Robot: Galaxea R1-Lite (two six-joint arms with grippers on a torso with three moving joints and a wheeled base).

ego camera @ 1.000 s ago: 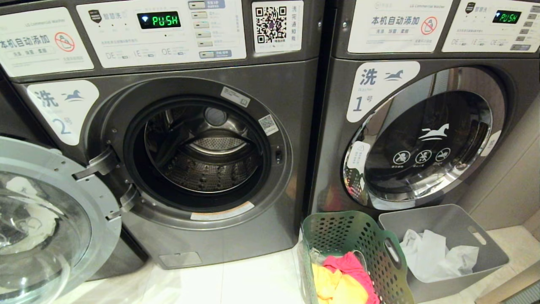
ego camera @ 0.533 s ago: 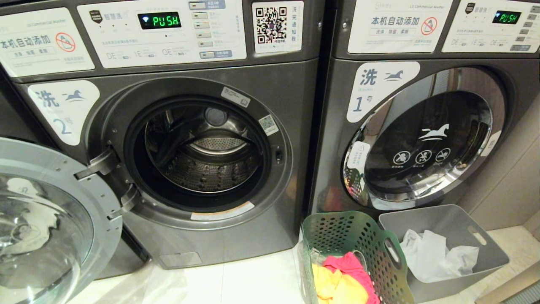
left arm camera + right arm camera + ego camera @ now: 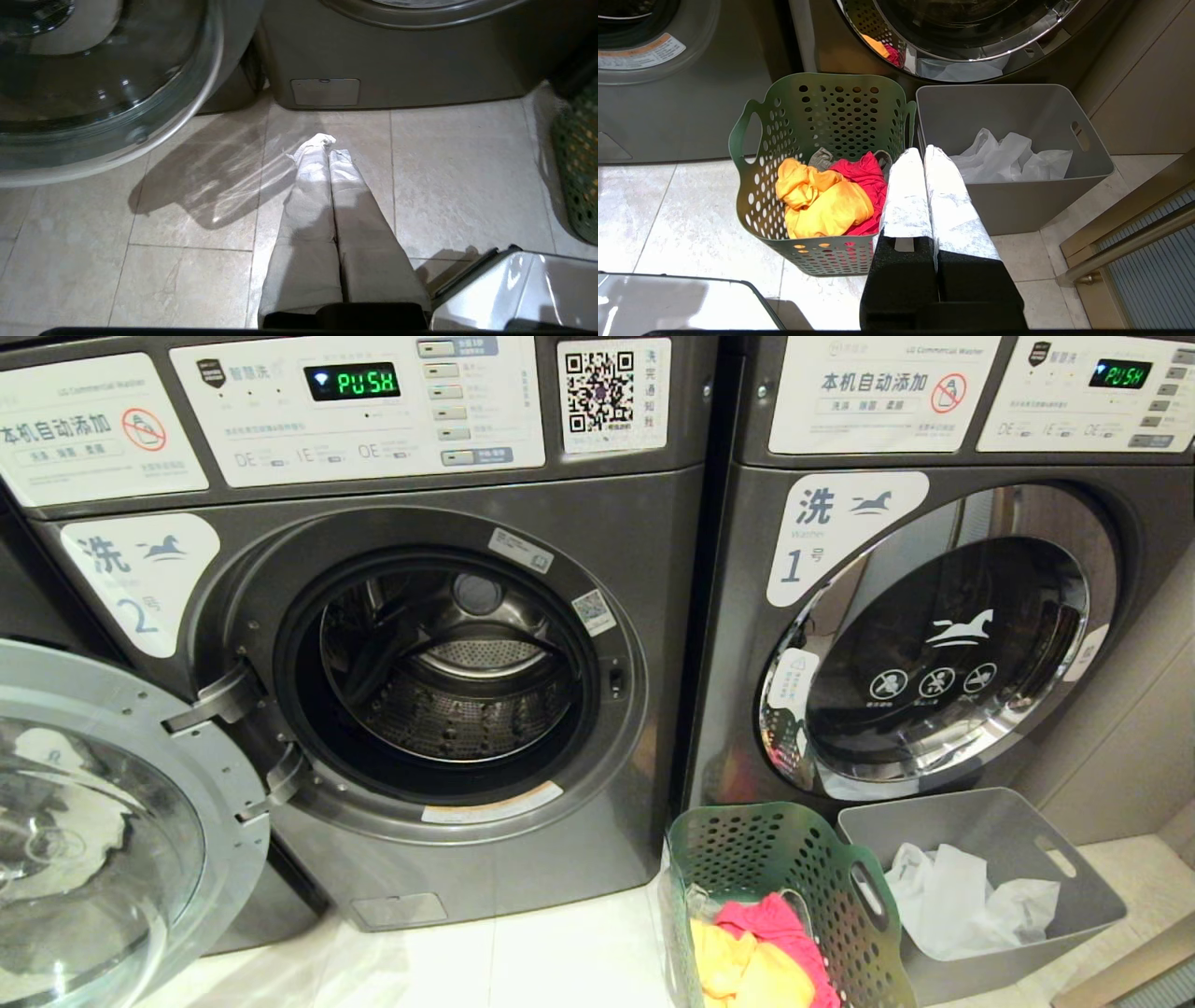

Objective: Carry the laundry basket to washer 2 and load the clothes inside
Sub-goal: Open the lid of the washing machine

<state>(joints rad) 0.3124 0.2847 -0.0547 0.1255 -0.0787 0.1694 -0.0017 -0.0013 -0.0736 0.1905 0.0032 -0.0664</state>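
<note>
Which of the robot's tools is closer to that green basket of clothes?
Right. The right tool hangs shut over the green basket's rim; the left tool, also shut, hovers over bare floor beside it.

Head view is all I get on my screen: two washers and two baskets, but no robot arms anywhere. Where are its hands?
Observer: The left gripper hangs low over the floor tiles in front of washer 2, its fingers pressed together and empty.
Operator: And the other one?
Observer: The right gripper is shut too, holding nothing, poised above where the green laundry basket and the grey bin meet.
Operator: I only see pink and yellow cloth in the green one. Anything else?
Observer: Yes, a grey garment lies behind the yellow clothes and the red one.
</note>
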